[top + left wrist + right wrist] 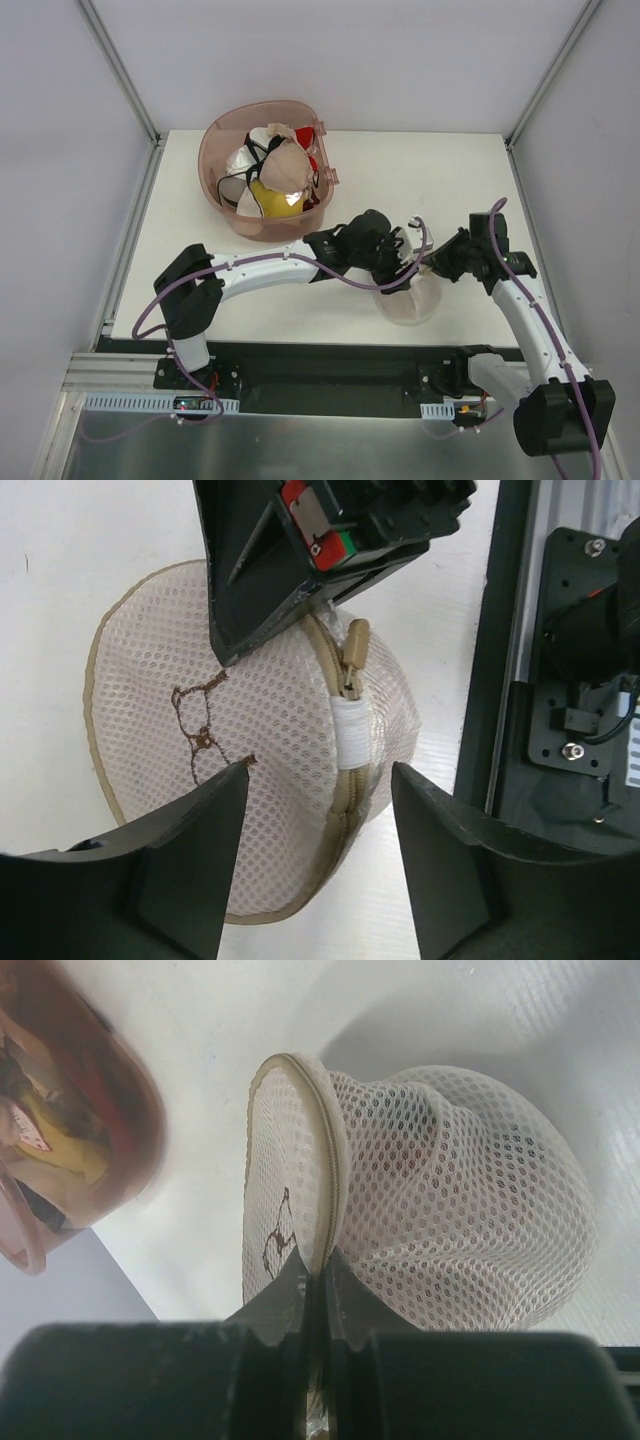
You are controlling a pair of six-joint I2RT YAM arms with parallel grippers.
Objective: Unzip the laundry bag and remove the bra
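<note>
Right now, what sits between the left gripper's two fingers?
The laundry bag: its mesh and zip seam fill the gap of the open left gripper, clearest in the left wrist view.

Left arm (pixel 262 272), right arm (pixel 528 305): white links, black joints, purple cables. Black wedge fingers (pixel 170 880); red-green tab (pixel 320 525).

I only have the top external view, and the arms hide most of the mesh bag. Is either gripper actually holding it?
Observer: Yes. The right gripper is shut on the zip rim of the bag.
Reviewer: And the left?
Observer: The left gripper is open, straddling the bag.
Reviewer: Where is the zip pull?
Observer: The tan zip pull lies next to the right gripper, not between the left one's jaws.
</note>
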